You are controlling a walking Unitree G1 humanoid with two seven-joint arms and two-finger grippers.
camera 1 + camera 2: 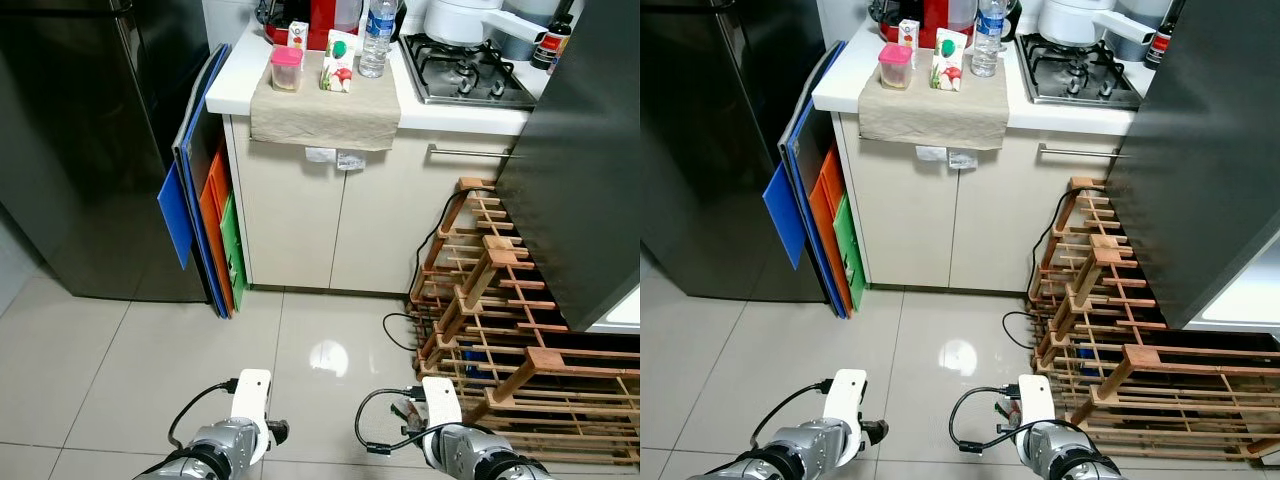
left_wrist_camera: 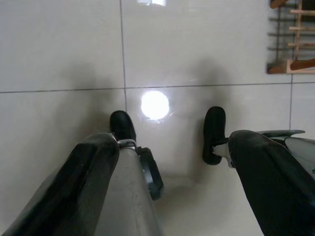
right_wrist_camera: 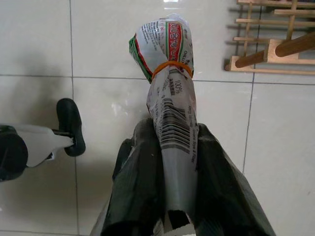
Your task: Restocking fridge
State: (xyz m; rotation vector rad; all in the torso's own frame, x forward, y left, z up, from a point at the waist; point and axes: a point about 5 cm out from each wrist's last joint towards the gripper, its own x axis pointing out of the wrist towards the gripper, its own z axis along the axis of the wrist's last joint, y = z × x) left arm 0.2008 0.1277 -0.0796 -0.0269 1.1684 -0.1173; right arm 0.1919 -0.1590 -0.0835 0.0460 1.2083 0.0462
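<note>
My right gripper (image 3: 172,172) pinches a rolled plastic packet (image 3: 170,88) above the tiled floor (image 1: 120,350); its long axis runs straight out along my fingers, its rubber-banded twisted end pointing away from my wrist. What the packet holds I cannot tell. My left gripper (image 2: 167,142) hangs spread and empty over the same floor. Beyond the floor, a wooden rack (image 1: 500,300) lies to the right of the cabinet (image 1: 330,220). On the cabinet's counter, on a cloth (image 1: 325,105), stand a pink-lidded jar (image 1: 286,68), two cartons (image 1: 338,62) and a water bottle (image 1: 376,38).
</note>
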